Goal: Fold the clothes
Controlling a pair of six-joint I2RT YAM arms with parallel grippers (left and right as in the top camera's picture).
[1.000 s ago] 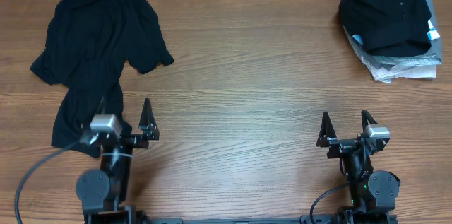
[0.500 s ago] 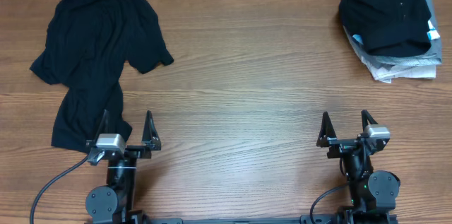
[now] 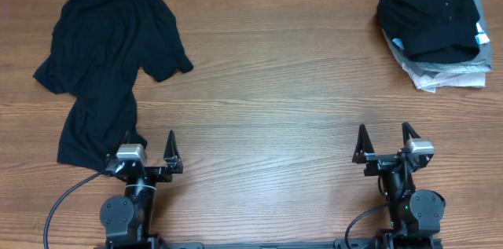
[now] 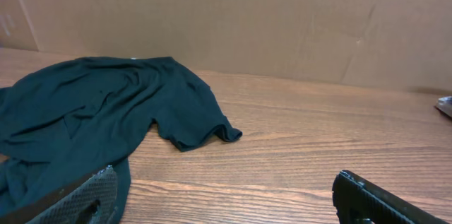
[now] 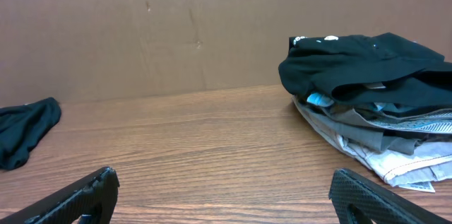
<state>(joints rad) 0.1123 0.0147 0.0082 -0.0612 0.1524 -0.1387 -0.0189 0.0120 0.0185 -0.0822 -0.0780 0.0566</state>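
A black shirt (image 3: 106, 60) lies crumpled and spread out at the table's far left; it also shows in the left wrist view (image 4: 85, 118). A second black shirt (image 3: 428, 15) with a small white logo tops a stack at the far right, and shows in the right wrist view (image 5: 360, 65). My left gripper (image 3: 148, 148) is open and empty near the front edge, its left finger by the shirt's lower hem. My right gripper (image 3: 383, 140) is open and empty near the front right.
Under the black shirt at the far right lie folded grey and beige shirts (image 3: 444, 72) with a bit of light blue (image 5: 319, 100). A cardboard wall (image 4: 226, 19) stands behind the wooden table (image 3: 267, 100).
My left gripper has moved right and towards the table's front edge, off the lower end of the black shirt. The right arm has not moved.
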